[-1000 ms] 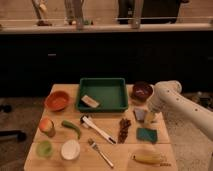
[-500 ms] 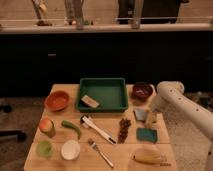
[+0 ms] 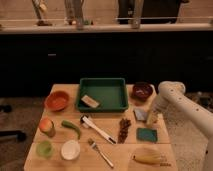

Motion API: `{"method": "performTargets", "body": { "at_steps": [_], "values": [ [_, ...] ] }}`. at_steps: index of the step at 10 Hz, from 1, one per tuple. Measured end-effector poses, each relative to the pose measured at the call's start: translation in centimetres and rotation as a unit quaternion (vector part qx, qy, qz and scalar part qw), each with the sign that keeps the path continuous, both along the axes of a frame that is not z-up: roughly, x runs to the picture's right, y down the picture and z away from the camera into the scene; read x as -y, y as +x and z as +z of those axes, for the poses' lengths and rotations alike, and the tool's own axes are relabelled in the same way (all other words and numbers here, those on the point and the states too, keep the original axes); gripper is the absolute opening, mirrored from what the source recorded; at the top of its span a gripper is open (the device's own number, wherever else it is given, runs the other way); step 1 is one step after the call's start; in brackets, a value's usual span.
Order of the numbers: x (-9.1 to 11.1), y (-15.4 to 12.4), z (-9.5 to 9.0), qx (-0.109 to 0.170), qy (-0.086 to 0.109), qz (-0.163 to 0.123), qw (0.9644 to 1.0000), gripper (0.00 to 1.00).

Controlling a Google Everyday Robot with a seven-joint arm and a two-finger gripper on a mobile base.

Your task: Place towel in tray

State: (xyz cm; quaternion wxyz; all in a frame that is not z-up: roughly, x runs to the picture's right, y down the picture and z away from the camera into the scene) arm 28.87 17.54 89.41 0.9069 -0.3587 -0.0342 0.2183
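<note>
The towel (image 3: 139, 115), a small grey-blue folded cloth, lies on the wooden table to the right of the middle. My gripper (image 3: 150, 119) hangs low right at the towel's right edge, at the end of the white arm (image 3: 170, 92) that reaches in from the right. Whether it touches the cloth I cannot tell. The tray (image 3: 103, 80), dark green with a raised rim, stands at the back middle of the table, left of and beyond the towel. A tan flat block (image 3: 90, 101) lies inside it.
A maroon bowl (image 3: 142, 91) stands just behind the gripper, and a green sponge pad (image 3: 147, 134) lies in front of it. A brown cluster (image 3: 123, 129), a white-handled utensil (image 3: 97, 129), a fork (image 3: 101, 152), an orange bowl (image 3: 56, 100) and cups lie further left.
The arm has shifted only slightly. The gripper stays low by the towel, which has not moved.
</note>
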Motion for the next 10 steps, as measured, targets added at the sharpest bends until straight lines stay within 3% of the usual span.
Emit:
{"method": "performTargets", "body": {
  "at_steps": [7, 10],
  "values": [
    [0.7, 0.1, -0.6, 0.005, 0.001, 0.007, 1.0000, 0.03],
    [2.3, 0.9, -2.6, 0.012, 0.016, 0.026, 0.9994, 0.00]
  ]
}}
